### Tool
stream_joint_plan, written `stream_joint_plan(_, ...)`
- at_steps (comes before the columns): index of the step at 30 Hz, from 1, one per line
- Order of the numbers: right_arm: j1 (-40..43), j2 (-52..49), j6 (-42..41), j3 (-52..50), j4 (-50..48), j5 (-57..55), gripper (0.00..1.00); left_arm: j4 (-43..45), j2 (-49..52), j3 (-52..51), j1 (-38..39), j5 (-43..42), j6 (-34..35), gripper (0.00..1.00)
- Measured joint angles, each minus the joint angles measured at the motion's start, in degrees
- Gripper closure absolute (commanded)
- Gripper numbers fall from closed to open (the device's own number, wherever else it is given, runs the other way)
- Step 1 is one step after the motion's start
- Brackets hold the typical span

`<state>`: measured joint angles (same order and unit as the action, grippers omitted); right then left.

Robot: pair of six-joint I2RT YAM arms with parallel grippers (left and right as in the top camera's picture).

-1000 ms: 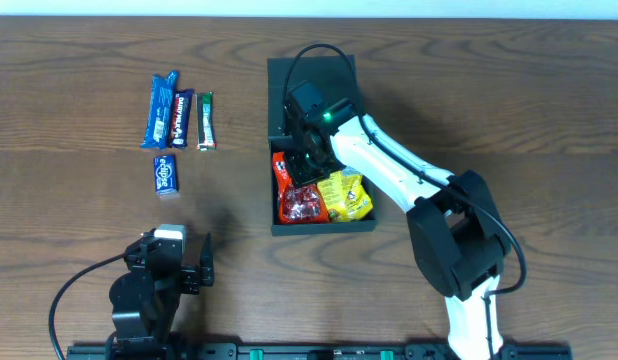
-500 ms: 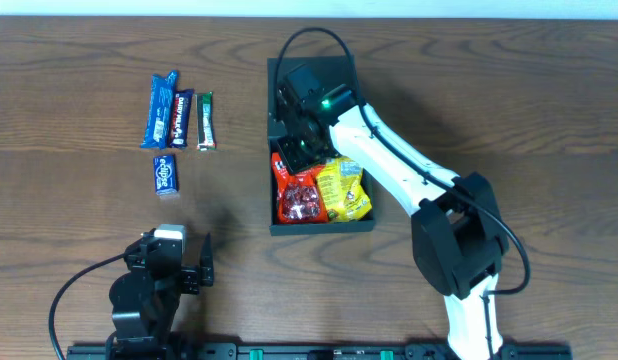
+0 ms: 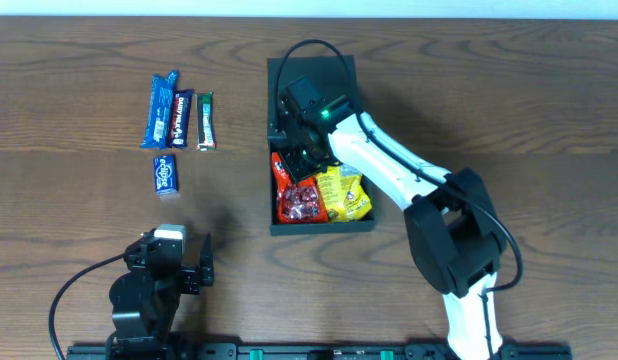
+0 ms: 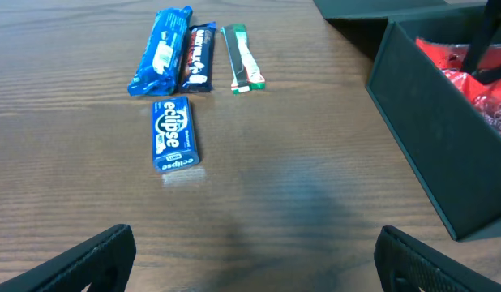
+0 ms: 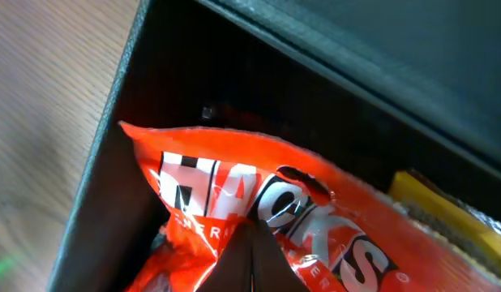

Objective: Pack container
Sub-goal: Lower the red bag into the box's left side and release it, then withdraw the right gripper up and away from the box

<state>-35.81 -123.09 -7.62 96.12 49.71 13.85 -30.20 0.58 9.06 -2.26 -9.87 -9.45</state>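
The dark container (image 3: 272, 190) sits open at mid-table, its flap lid (image 3: 314, 75) laid back; its near wall shows in the left wrist view (image 4: 421, 122). Inside lie a red snack packet (image 3: 302, 203) and a yellow packet (image 3: 344, 195). My right gripper (image 3: 301, 150) is down inside the container's far left part. In the right wrist view its fingers (image 5: 250, 251) are pressed together on the creased red packet (image 5: 315, 219). My left gripper (image 4: 250, 259) is open and empty over bare wood near the front edge (image 3: 194, 268).
On the wood left of the container lie a blue bar (image 3: 163, 110), a dark bar (image 3: 183, 115), a thin green bar (image 3: 205, 120) and a blue Eclipse pack (image 3: 166, 174). They also show in the left wrist view, the Eclipse pack (image 4: 174, 135) nearest.
My right gripper shifted toward the lid end of the container, then came slightly back. The left arm has not moved.
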Motion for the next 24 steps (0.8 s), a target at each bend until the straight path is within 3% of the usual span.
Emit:
stream_joint_plan(9, -0.1, -0.6, 0.9, -0.1, -1.1, 1.0, 0.99, 0.0, 0.0, 0.0, 0.0, 0.0, 0.0, 0.05)
stream_joint_plan(17, 0.4, -0.4, 1.2, 7.0, 6.0, 0.1, 0.99, 0.0, 0.0, 0.0, 0.0, 0.0, 0.0, 0.05)
stream_joint_plan(19, 1.2, 0.8, 1.1, 10.3, 6.2, -1.0, 0.78, 0.0, 0.0, 0.0, 0.0, 0.0, 0.0, 0.05)
stream_joint_plan(20, 2.1, 2.0, 1.4, 12.0, 5.9, -1.9, 0.50, 0.0, 0.0, 0.0, 0.0, 0.0, 0.0, 0.04)
stream_joint_plan(21, 3.0, 3.4, 1.5, 13.4, 5.2, -2.6, 0.34, 0.0, 0.0, 0.0, 0.0, 0.0, 0.0, 0.05)
stream_joint_plan(24, 7.4, 8.7, 3.5, 17.0, 0.4, -3.9, 0.01, 0.0, 0.0, 0.0, 0.0, 0.0, 0.0, 0.05)
